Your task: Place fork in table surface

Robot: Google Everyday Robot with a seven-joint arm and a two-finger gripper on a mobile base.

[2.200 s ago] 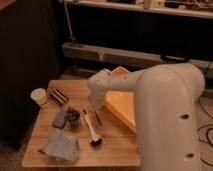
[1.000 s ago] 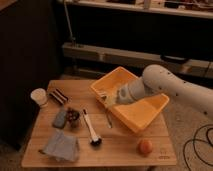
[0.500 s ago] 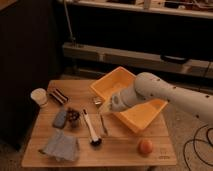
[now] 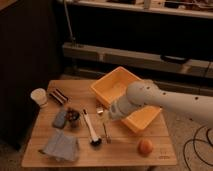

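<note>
The fork point(image 4: 106, 133) is a slim silver utensil held in my gripper above the wooden table surface point(image 4: 120, 155), pointing toward the front edge, just right of the white-handled tool. My gripper point(image 4: 100, 109) sits at the end of the white arm point(image 4: 142, 100), well above the table beside the yellow bin's left front wall. It is directly at the fork's far end. It is holding the fork.
A yellow plastic bin point(image 4: 114, 85) stands at the back right. A white-handled tool with a black head point(image 4: 91, 131), a grey cloth point(image 4: 61, 146), a white cup point(image 4: 38, 96), dark snack items point(image 4: 73, 116) and an orange fruit point(image 4: 145, 146) share the table.
The arm has risen from low over the table. The fork has come up with it and now hangs above the table beside the white-handled tool.
</note>
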